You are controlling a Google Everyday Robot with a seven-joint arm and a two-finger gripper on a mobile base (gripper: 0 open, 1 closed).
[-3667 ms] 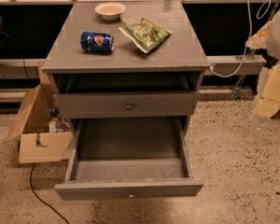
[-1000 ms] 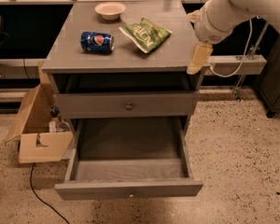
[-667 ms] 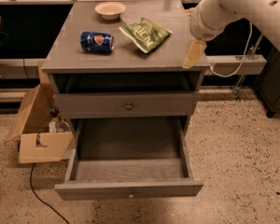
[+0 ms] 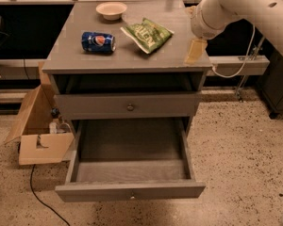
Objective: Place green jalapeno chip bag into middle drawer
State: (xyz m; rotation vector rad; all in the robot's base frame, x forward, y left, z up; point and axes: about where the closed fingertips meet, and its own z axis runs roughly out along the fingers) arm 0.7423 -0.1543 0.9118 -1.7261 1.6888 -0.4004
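Note:
The green jalapeno chip bag (image 4: 147, 34) lies flat on the grey cabinet top (image 4: 132, 55), right of centre. The middle drawer (image 4: 130, 190) is pulled fully open below the shut knobbed drawer (image 4: 130, 106), and its shallow tray holds nothing. My gripper (image 4: 195, 51) hangs from the white arm (image 4: 226, 8) over the right edge of the cabinet top, right of the bag and apart from it. It holds nothing that I can see.
A blue Pepsi can (image 4: 98, 41) lies on its side left of the bag. A small pale bowl (image 4: 111, 9) sits at the back of the top. An open cardboard box (image 4: 37, 133) and a black cable (image 4: 40, 199) are on the floor to the left.
The arm has swung in from the right, and the gripper now sits over the right edge of the cabinet top, closer to the bag. Bag, can and drawer have not moved.

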